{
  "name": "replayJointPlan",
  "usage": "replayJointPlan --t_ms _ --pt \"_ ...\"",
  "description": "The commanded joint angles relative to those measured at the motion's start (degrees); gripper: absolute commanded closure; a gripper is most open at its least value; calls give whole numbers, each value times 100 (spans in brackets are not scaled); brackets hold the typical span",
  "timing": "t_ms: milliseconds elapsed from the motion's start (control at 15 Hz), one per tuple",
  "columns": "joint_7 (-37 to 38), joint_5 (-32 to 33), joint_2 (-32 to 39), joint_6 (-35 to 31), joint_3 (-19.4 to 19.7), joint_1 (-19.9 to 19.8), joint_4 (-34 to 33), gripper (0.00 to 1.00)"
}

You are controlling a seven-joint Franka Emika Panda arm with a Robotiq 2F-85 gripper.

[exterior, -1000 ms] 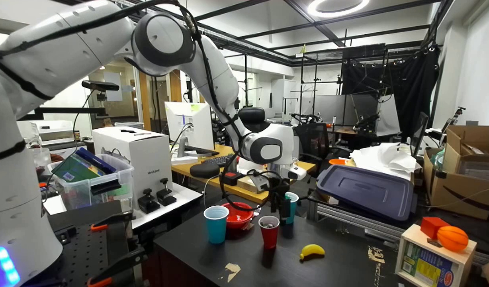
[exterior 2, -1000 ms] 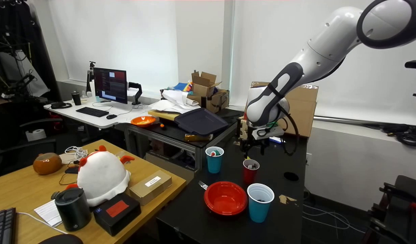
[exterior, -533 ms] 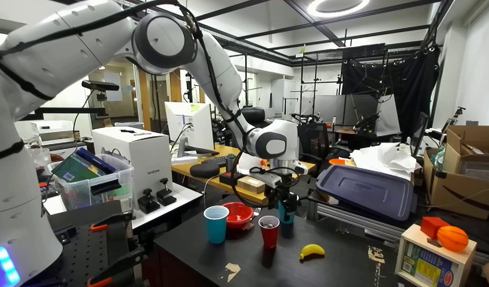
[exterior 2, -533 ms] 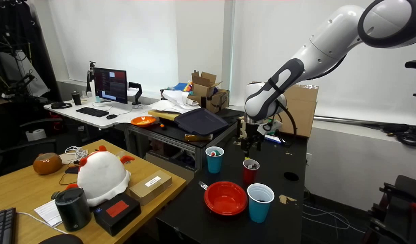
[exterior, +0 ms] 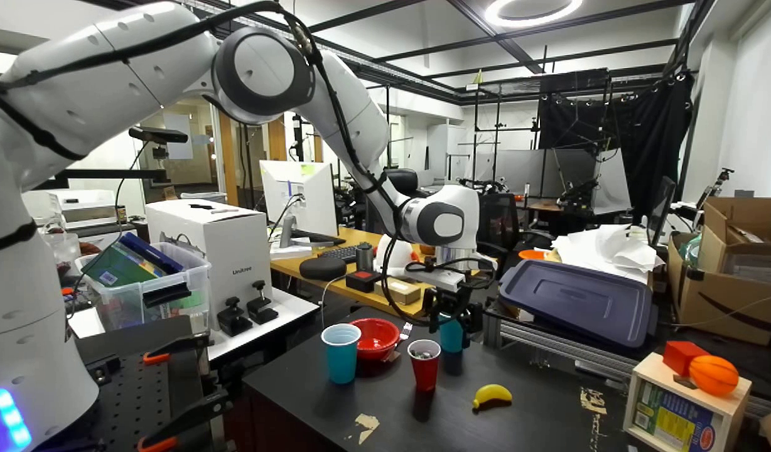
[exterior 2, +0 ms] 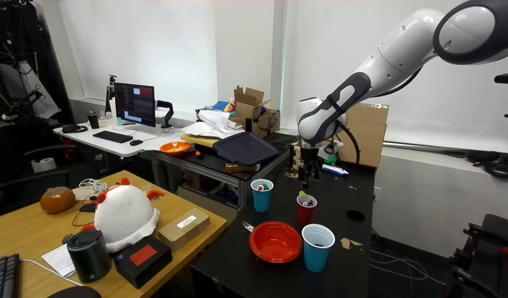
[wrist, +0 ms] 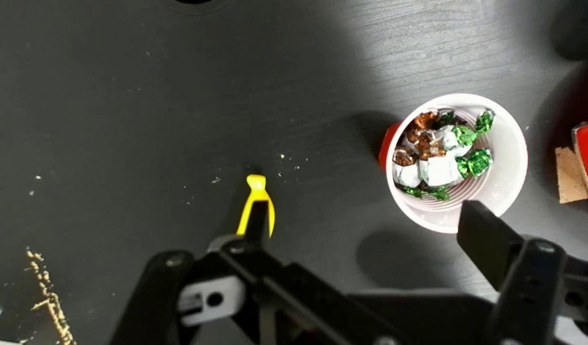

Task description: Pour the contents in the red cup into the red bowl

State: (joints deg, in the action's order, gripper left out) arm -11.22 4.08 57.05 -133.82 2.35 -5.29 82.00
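In both exterior views the red cup [exterior: 425, 371] stands upright on the black table [exterior: 549, 408], near the red bowl [exterior 2: 275, 242]. Only the wrist view shows clearly what is inside the cup: shiny wrapped pieces [wrist: 437, 158] of green, brown and white colour. Of the bowl it gives just an edge. There the gripper [wrist: 368, 220] is spread wide and holds nothing; one finger [wrist: 260, 223] partly covers the yellow banana [exterior: 492, 395], which an exterior view shows whole.
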Motion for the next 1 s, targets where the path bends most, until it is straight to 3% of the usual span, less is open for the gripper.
replayJointPlan --t_ms 0,933 --pt "-416 34 356 363 -204 -117 -581 0" --pt "-841 -10 1159 807 -289 -263 -1791 0"
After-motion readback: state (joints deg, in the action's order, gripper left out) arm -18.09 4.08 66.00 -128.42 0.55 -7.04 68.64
